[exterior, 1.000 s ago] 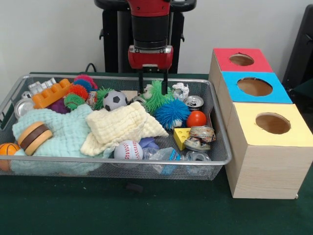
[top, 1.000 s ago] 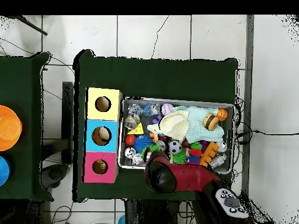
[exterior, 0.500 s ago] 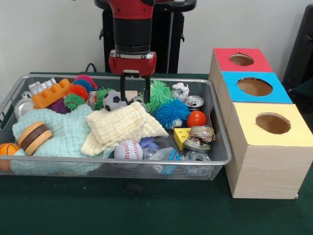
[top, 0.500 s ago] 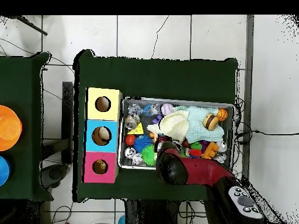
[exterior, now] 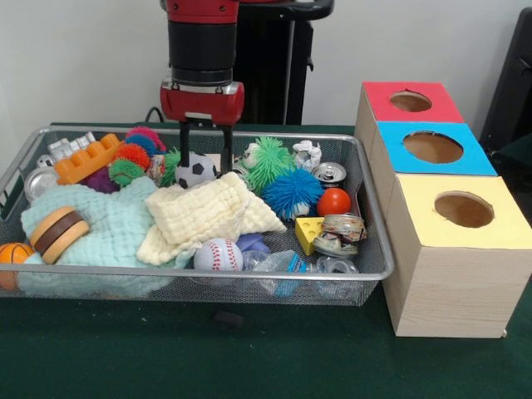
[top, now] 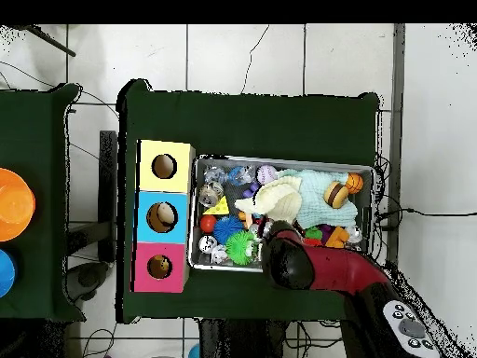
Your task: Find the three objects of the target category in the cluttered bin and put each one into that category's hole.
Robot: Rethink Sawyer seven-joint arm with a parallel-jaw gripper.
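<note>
The wire mesh bin [exterior: 208, 272] is full of toys and also shows in the overhead view [top: 374, 191]. My gripper [exterior: 204, 158] hangs over the bin's far side, open. Its fingers [exterior: 184, 150] stand on either side of a black-and-white soccer ball [exterior: 196, 169], not closed on it. A baseball [exterior: 218, 254] lies near the front rim, a small basketball [exterior: 12, 253] at the left end and a red ball [exterior: 334, 201] at the right. Three wooden boxes with holes stand to the right: red top [exterior: 409, 101], blue top [exterior: 432, 148], yellow top [exterior: 463, 209]. In the overhead view my arm [top: 291, 268] hides the gripper.
A yellow cloth [exterior: 208, 212] and a mint cloth [exterior: 108, 229] cover the bin's middle and left. Around them lie green [exterior: 270, 158] and blue [exterior: 293, 191] spiky balls, an orange block [exterior: 87, 158], a toy burger [exterior: 58, 233], a cheese wedge [exterior: 309, 233] and cans [exterior: 330, 173].
My gripper has moved left in the front view along the bin's far side, from over the green spiky ball to the soccer ball, and stayed open.
</note>
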